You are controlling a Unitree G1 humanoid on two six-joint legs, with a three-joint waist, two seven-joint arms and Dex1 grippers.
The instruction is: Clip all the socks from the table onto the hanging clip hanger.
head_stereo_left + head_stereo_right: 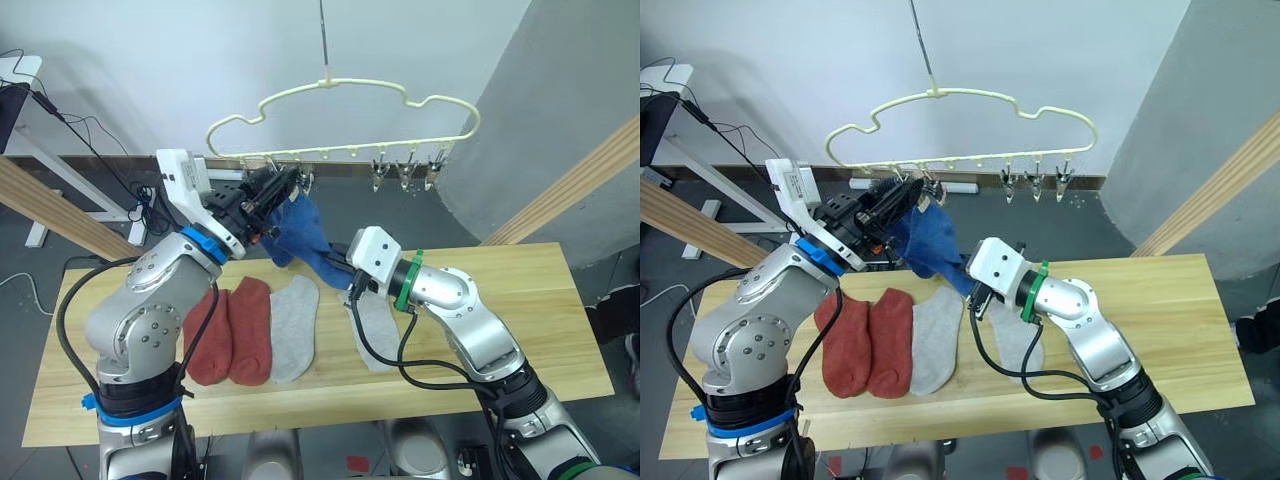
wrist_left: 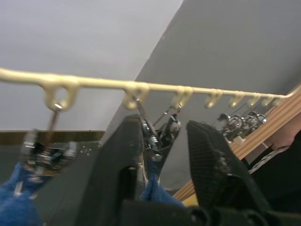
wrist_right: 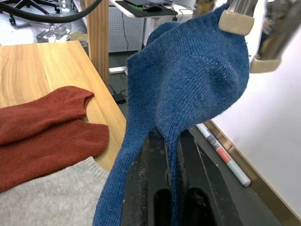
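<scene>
Right gripper (image 3: 167,155) fingers pinch blue sock (image 3: 188,80) hanging at hanger (image 1: 340,100); left gripper (image 2: 164,141) fingers spread around a clip (image 2: 157,129). Red socks (image 1: 235,330), grey socks (image 1: 296,325) on worktop (image 1: 540,300).

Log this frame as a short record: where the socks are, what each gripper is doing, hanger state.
socks on table: two rust-red socks, two light grey socks, lying flat
blue sock: off the table, raised to the clips
left gripper: open around a metal clip of the clip hanger
right gripper: shut on blue sock's lower end
</scene>
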